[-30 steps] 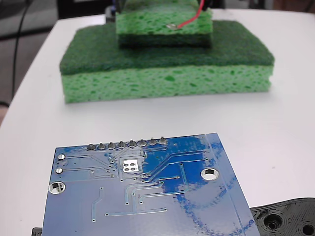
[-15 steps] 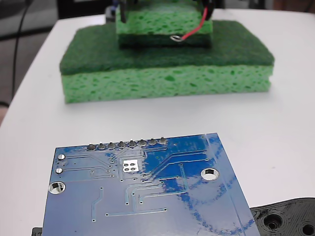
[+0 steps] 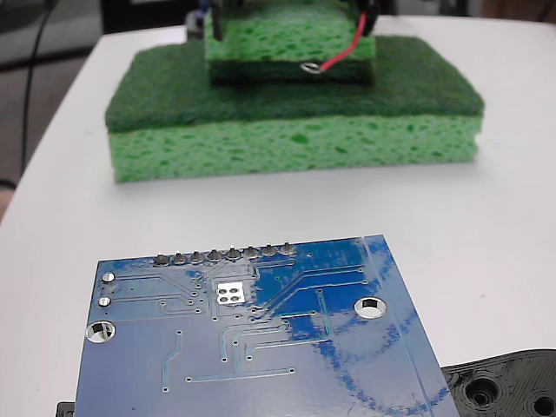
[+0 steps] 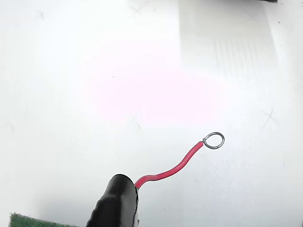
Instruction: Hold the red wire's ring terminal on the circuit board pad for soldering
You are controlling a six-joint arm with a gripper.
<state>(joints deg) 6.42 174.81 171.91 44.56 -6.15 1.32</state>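
Note:
The blue circuit board (image 3: 261,365) lies flat at the near edge of the fixed view. Its small silver pad (image 3: 230,293), with tiny dark holes, sits just below the row of solder pins. Far behind it, at the top of that view, my gripper (image 3: 367,17) is shut on the red wire (image 3: 343,52). The ring terminal (image 3: 310,67) hangs in front of the stacked sponges, well away from the board. In the wrist view the red wire (image 4: 170,169) curves out of the black gripper (image 4: 124,191), and the ring terminal (image 4: 213,140) hangs over bare white table.
Two green sponges are stacked at the back, a small one (image 3: 291,39) on a large one (image 3: 295,130). A black plastic part (image 3: 504,387) lies at the board's right corner. White table lies between sponges and board. A sponge corner (image 4: 28,221) shows in the wrist view.
Since a second ago the gripper has come lower and the ring has dropped down the small sponge's face. Nothing has moved in the last half second.

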